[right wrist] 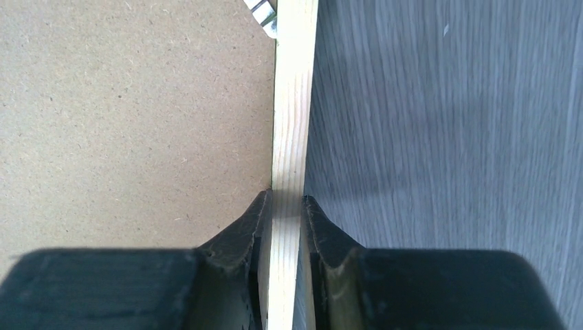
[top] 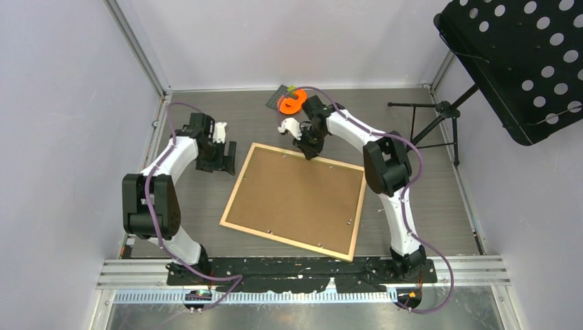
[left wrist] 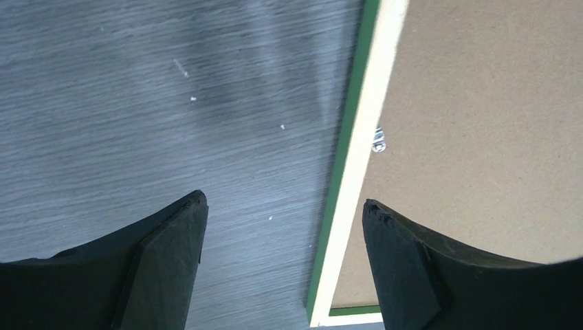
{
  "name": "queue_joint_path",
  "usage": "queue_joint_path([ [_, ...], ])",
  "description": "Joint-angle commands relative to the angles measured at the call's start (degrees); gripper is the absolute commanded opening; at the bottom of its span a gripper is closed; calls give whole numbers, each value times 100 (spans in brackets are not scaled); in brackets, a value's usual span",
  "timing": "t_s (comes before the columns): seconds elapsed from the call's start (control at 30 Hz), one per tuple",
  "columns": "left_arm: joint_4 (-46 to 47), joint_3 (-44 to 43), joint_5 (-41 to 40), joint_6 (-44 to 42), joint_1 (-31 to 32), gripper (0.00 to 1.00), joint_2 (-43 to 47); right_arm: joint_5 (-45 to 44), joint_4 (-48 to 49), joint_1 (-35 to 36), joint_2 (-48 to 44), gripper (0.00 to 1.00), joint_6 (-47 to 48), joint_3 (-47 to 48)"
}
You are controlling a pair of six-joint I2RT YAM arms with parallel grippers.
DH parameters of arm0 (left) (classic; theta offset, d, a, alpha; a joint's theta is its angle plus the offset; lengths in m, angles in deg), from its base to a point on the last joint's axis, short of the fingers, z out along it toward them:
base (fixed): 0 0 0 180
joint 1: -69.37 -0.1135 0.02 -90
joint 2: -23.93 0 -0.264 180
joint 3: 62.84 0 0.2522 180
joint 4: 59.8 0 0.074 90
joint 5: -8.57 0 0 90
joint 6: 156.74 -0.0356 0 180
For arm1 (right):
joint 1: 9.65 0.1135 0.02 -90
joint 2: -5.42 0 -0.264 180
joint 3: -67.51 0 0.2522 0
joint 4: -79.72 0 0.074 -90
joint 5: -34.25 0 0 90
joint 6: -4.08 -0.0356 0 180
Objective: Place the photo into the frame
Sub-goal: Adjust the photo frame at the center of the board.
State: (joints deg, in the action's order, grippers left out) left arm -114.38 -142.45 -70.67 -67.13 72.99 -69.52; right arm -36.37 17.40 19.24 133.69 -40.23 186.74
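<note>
The frame lies flat in the middle of the table, pale wood face up. A plain brown backing board fills it. The photo is hidden. My right gripper is at the frame's far rail. In the right wrist view it is shut on that pale rail, one finger on each side. My left gripper is by the frame's left rail and is open. In the left wrist view its jaws stand wide above the green-edged rail near a corner and hold nothing.
An orange spool sits on a dark mat at the back, just behind the right gripper. A black perforated music stand on a tripod fills the right rear. Walls close in the left, back and right sides. A small metal tab sits on the backing board's edge.
</note>
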Motion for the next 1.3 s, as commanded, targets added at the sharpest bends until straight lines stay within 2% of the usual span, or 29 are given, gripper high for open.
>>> queue_joint_path([
  [0.0,-220,25,162,-197,-135,83,303,203,-122,409,329,6,-80,1028],
  [0.23,-467,69,372,-183,-366,87,229,243,-720,795,1210,6,249,2916],
  [0.37,-539,133,521,-117,-618,88,92,184,-604,1002,1439,8,472,3227],
  [0.43,-528,199,532,-91,-649,88,49,105,-354,1076,1384,18,418,3140],
  [0.53,-460,312,508,-38,-667,90,37,-76,137,1088,1177,47,54,2868],
  [0.67,-342,420,484,0,-677,91,44,-411,831,1042,547,65,-552,2013],
  [0.73,-303,451,498,4,-693,91,54,-634,1122,983,147,68,-938,1536],
  [0.87,-216,534,591,3,-719,91,118,-1147,1539,803,-733,70,-1785,447],
  [1.03,-138,573,638,3,-757,91,177,-1592,1922,674,-2153,71,-2588,-1493],
  [1.27,-55,589,490,-32,-759,90,179,-1506,2096,574,-3625,72,-3016,-3735],
])
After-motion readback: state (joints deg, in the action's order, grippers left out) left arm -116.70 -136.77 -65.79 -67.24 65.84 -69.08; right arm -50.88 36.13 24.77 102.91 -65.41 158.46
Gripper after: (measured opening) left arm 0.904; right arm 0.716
